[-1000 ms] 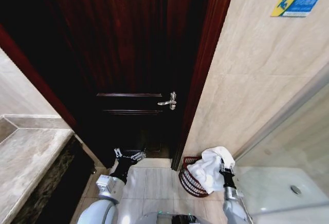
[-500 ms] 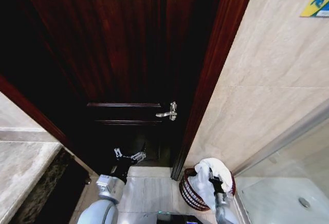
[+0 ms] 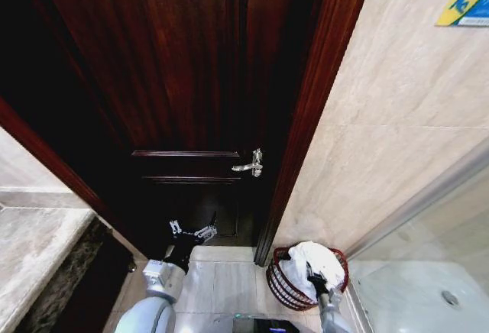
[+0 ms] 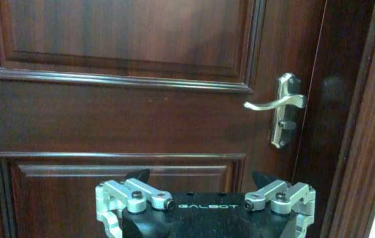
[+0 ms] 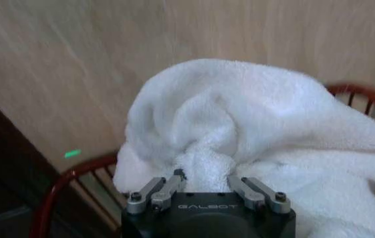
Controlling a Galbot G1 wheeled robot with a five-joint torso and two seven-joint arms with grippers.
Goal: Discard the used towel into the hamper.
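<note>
The white towel (image 3: 319, 260) is bunched inside the hamper (image 3: 280, 287), a round reddish-brown wire basket on the floor by the tiled wall. My right gripper (image 3: 312, 275) is right over it, shut on a fold of the towel (image 5: 240, 124). In the right wrist view the right gripper (image 5: 204, 176) pinches the cloth, and the hamper rim (image 5: 75, 173) curves behind it. My left gripper (image 3: 191, 232) hangs open in front of the dark door, away from the hamper; its two fingers stand apart in the left wrist view (image 4: 201, 176).
A dark wooden door (image 3: 176, 81) with a silver lever handle (image 3: 250, 165) stands straight ahead. A marble counter (image 3: 30, 249) is at the left, and a glass shower partition (image 3: 428, 272) is at the right. Light floor tiles (image 3: 221, 279) lie between the arms.
The head camera tilted, shifting the whole picture. Relative to the hamper, my right gripper has lowered the towel from hanging above the rim to resting in the basket. The left arm stayed put.
</note>
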